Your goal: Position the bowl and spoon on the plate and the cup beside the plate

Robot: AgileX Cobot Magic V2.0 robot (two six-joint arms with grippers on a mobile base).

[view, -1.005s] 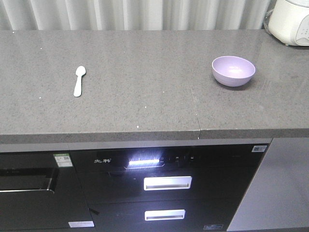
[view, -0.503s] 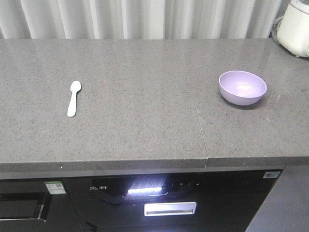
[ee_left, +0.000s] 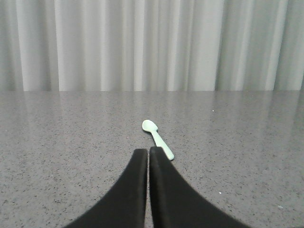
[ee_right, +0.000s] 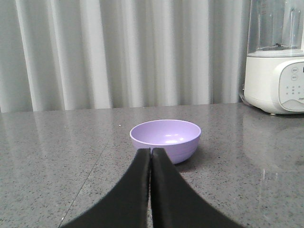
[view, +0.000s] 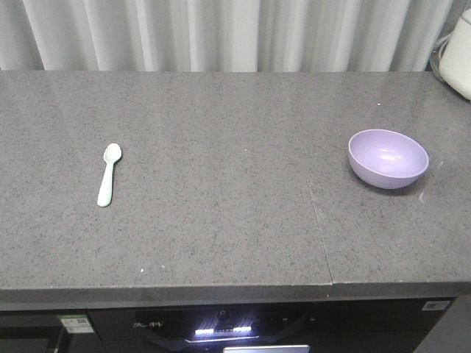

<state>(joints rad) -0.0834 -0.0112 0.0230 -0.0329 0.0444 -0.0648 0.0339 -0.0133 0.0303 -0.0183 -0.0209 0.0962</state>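
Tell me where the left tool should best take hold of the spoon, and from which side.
Probably the thick handle of the spoon, from straight above, closing across its width: it lies flat on the counter, so only the long sides are free.

Smooth glossy plastic bowl [view: 388, 158], matt plastic spoon [view: 109, 174], speckled polished stone counter [view: 221, 220].

Grey speckled stone countertop [view: 213, 243] stretching wall to wall, a thin seam [view: 321, 224] running across it toward the right, pale pleated curtain [view: 221, 33] hanging behind, white appliance [ee_right: 278, 78] sitting at far right, black cabinet front [view: 353, 327] showing small lights [view: 243, 329] glowing below.
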